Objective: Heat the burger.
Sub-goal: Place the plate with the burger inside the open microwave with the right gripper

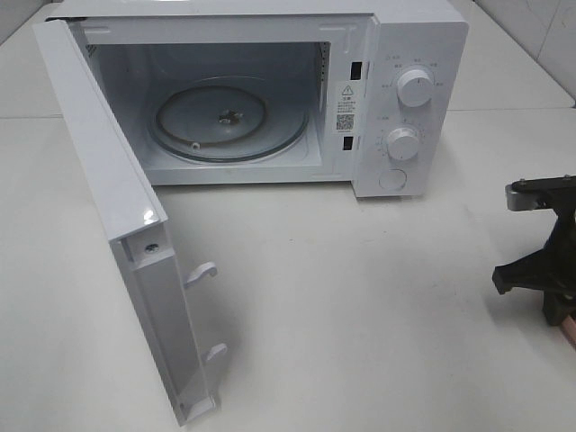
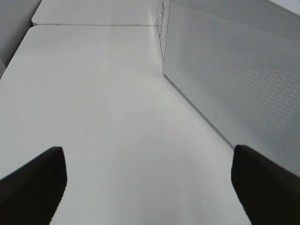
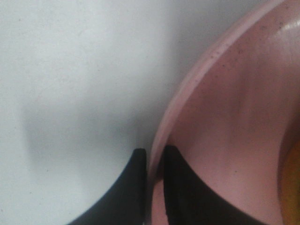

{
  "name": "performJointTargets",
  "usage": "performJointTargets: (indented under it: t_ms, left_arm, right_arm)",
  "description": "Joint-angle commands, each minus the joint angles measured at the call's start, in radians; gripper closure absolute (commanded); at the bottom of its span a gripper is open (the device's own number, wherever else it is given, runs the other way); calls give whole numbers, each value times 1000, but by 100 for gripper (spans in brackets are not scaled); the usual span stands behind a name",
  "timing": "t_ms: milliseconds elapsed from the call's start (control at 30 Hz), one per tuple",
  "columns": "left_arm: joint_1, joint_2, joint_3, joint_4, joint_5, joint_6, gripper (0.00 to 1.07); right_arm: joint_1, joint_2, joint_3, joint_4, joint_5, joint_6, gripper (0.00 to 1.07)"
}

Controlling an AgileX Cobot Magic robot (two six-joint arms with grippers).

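My right gripper [image 3: 154, 159] is shut on the rim of the pink plate [image 3: 225, 117], one finger under the rim and one inside it. The burger [image 3: 293, 183] shows only as a golden-orange sliver at the frame edge. In the high view the right arm [image 1: 538, 261] sits at the far right edge over a thin strip of the plate [image 1: 570, 335]; the burger is out of that view. The white microwave [image 1: 270, 99] stands open with a bare glass turntable [image 1: 228, 117]. My left gripper [image 2: 150, 187] hangs open over the table, holding nothing, beside the microwave door [image 2: 234, 70].
The microwave door [image 1: 117, 225] swings out to the left toward the table's front edge, with two latch hooks [image 1: 202, 270] sticking out. Two knobs [image 1: 414, 87] and a button are on the right-hand control panel. White tabletop [image 1: 360, 297] lies between the door and the right arm.
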Motion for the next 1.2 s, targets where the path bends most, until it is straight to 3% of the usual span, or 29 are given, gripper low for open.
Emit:
performJointTargets:
  t_ms: [33,333,900,1200]
  left_arm:
    - [0,-26,2,-1,-9,-1,19]
    - [0,-26,2,-1,-9,-1,19]
    - [0,-26,2,-1,-9,-1,19]
    - [0,-26,2,-1,-9,-1,19]
  right_arm:
    - [-5,12,7,10,11,12,107]
    - [-1,12,7,9,40,36,107]
    - [175,12,7,-185,126,193,107]
    - [206,-68,7,-240,189,234,107]
